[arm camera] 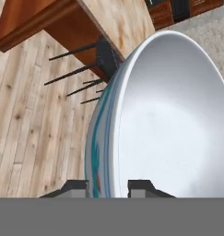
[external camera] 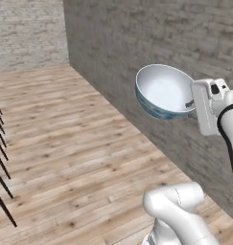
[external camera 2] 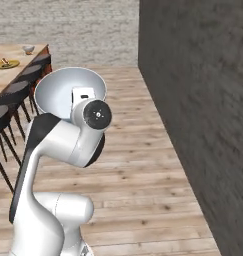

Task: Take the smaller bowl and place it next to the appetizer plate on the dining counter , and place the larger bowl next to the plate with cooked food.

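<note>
Step in hand looks like carrying the larger bowl (external camera: 164,91) to the table (external camera 2: 13,62). Jaws (arm camera: 109,186) grip the bowl's rim, one finger inside, one outside on the teal pattern; bowl hangs tipped on edge ahead of jaws, off the floor. Arm raised, hand held high. Next: close in on the plate w/ cooked food (external camera 2: 6,64), far ahead, level the bowl, set it beside the plate.
</note>
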Motion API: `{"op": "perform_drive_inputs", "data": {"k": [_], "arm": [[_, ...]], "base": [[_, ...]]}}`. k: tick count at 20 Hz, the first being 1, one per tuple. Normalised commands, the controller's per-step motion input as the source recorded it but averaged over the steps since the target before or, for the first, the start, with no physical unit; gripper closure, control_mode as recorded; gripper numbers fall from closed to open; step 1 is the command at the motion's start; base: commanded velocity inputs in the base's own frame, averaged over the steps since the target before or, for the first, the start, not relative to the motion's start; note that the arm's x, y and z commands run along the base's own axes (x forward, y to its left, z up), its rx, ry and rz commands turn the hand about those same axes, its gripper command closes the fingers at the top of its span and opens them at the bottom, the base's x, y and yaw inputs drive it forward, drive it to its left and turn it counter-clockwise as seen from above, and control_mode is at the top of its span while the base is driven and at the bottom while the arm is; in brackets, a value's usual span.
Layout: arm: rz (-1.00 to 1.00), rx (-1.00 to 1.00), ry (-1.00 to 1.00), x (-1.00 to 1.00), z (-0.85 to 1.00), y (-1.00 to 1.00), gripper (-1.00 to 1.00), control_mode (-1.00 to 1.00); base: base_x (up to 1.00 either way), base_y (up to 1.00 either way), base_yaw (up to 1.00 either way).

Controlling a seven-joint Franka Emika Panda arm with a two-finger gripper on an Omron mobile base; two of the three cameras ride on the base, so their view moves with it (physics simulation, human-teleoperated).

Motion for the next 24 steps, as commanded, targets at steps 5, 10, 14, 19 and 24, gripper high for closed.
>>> {"op": "perform_drive_inputs", "data": {"k": [5, 10, 14, 19, 24], "arm": [[0.0, 0.0, 0.0, 0.0, 0.0, 0.0, 1.0, 1.0], [0.0, 0.0, 0.0, 0.0, 0.0, 0.0, 1.0, 1.0], [0.0, 0.0, 0.0, 0.0, 0.0, 0.0, 1.0, 1.0], [0.0, 0.0, 0.0, 0.0, 0.0, 0.0, 1.0, 1.0], [0.0, 0.0, 0.0, 0.0, 0.0, 0.0, 1.0, 1.0]], "base": [[1.0, -0.68, 0.34], [1.0, -0.49, 0.4], [1.0, -0.49, 0.39], [1.0, -0.54, 0.37], [1.0, -0.53, 0.35]]}}
